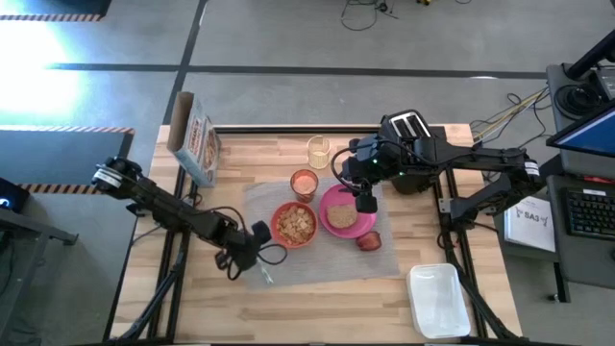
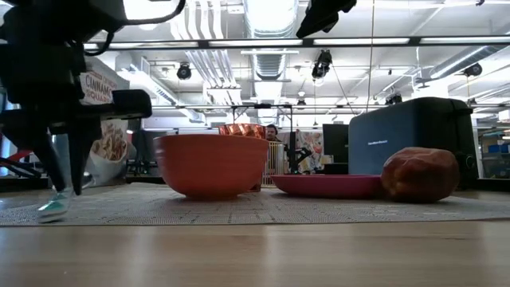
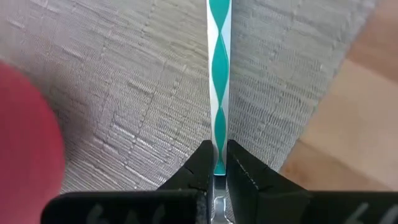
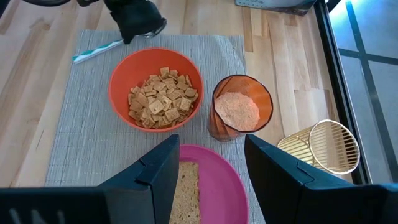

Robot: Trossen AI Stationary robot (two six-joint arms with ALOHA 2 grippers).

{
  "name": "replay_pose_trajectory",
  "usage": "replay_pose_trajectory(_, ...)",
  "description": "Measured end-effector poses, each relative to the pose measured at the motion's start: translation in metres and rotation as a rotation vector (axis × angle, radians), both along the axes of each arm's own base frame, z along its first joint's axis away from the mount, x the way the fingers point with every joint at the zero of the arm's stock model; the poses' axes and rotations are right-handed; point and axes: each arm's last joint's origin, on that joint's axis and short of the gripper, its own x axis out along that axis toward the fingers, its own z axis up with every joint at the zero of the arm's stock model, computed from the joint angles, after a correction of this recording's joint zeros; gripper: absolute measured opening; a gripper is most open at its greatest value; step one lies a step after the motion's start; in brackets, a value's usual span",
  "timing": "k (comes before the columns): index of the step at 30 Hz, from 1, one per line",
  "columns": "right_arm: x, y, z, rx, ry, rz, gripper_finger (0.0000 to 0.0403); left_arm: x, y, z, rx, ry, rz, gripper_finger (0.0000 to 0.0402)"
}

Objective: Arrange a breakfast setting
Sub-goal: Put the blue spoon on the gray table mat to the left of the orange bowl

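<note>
From table height the bowl (image 2: 211, 163) hides most of the cup (image 2: 241, 130); the toast stays unseen.

Left gripper (image 3: 216, 163) pinching teal-and-white striped spoon handle (image 3: 219, 81) running toward 12 o'clock, over grey woven placemat (image 3: 137, 93), wooden table (image 3: 348, 130) at 3 o'clock

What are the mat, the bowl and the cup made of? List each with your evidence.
Placemat: woven fabric or vinyl, grey and matte; fine ribbed weave shows.
Bowl: probably plastic, orange, opaque, smooth with a dull sheen; glazed ceramic not excluded.
Cup: translucent orange plastic or glass; its contents show through the wall.
</note>
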Motion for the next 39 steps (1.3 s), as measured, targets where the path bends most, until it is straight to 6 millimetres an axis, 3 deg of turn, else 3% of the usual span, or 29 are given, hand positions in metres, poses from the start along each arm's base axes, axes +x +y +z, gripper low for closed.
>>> replay_pose_trajectory(9, 0.0, 0.0, 0.0, 0.0, 0.0, 0.0, 0.0171, 0.007, 0.022, 0.011, 0.122, 0.07, -0.197, 0.0011)
replay_pose_trajectory(13, 0.0, 0.0, 0.0, 0.0, 0.0, 0.0, 0.0171, 0.013, 0.039, 0.019, 0.087, 0.091, -0.269, 0.0011)
replay_pose_trajectory(22, 0.0, 0.0, 0.0, 0.0, 0.0, 0.0, 0.0171, 0.019, 0.071, 0.018, 0.187, 0.042, -0.452, 0.0011)
replay_pose_trajectory(30, 0.0, 0.0, 0.0, 0.0, 0.0, 0.0, 0.0171, 0.023, 0.083, 0.016, 0.231, -0.006, -0.458, 0.0012)
replay_pose_trajectory(39, 0.0, 0.0, 0.0, 0.0, 0.0, 0.0, 0.0171, 0.023, 0.087, 0.015, 0.229, -0.011, -0.428, 0.004)
